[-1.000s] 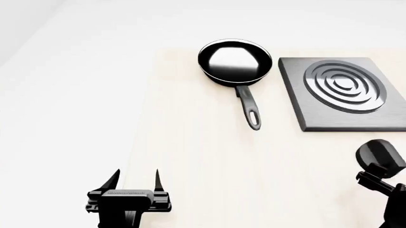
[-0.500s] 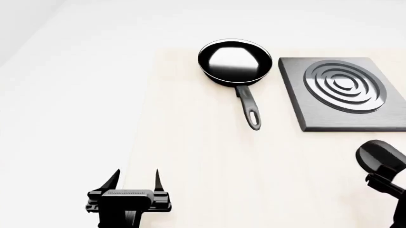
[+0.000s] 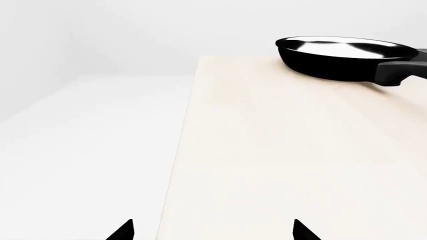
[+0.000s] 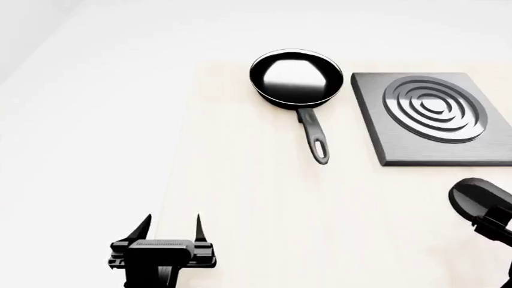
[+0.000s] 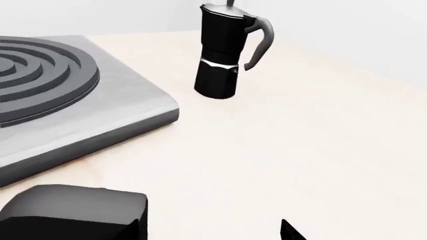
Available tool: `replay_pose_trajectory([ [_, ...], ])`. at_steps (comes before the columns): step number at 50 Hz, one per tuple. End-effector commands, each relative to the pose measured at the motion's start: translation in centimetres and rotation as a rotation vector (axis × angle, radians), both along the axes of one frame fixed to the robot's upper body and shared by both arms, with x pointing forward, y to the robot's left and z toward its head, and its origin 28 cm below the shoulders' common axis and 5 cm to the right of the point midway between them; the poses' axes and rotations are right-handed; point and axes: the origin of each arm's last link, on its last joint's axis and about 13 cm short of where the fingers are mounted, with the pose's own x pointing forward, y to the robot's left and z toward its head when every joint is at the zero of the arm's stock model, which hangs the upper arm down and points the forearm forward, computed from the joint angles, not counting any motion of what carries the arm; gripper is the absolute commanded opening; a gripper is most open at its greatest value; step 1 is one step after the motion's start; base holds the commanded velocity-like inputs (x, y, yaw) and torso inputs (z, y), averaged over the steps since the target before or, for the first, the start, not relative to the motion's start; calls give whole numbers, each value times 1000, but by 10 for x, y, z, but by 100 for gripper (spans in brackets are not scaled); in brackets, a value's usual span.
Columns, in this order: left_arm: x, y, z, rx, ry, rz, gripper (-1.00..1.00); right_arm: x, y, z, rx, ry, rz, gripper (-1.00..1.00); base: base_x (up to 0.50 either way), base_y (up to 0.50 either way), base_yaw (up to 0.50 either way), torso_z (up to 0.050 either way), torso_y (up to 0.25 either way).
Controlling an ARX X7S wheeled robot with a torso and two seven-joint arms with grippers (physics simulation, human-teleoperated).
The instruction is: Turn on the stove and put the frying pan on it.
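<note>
Moka pot (image 5: 225,52): tall, black with a silver band and a curved grey handle; stands upright on the table beyond the stove's corner, apart from it; seen only in the right wrist view.
Table (image 4: 264,204): pale wood top; its left edge runs just past the pan, with white floor beyond.
In the way: bare tabletop lies between the pan's handle and the slab's edge; nothing rests on the rings.
Frying pan (image 4: 297,78): round, shallow, glossy black, with a bright reflection inside; sits flat on the table at the far side, just left of the stove and not touching it.
Pan handle (image 4: 315,136): long, slim, black, with a loop at its end; points toward the robot, angled slightly toward the stove.
Stove (image 4: 436,115): flat square dark grey slab with raised concentric silver-grey rings; lies on the table right of the pan; its right side is cut off in the head view.
Left gripper (image 4: 169,229): low at the near left edge of the table, well apart from the pan; its two pointed fingers stand apart, holding nothing.
Right gripper (image 5: 207,227): at the stove's knob, a dark block at the frame's edge; its two fingertips stand apart.
</note>
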Motion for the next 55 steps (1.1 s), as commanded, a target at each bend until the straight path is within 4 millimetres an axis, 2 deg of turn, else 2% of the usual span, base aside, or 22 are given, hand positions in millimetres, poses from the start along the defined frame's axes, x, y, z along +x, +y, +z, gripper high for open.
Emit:
replay_pose_trajectory([
  [1,0,0,0,0,2,1,100,3,-3,1,15,-8,-3,100,0,0,0,0,0],
  [40,0,0,-1,3,2,3,100,19,1,-18,64,33,25,100,0,0,0,0,0],
  [55,1,0,-1,4,3,3,100,20,0,-15,61,33,21,100,0,0,0,0,0],
])
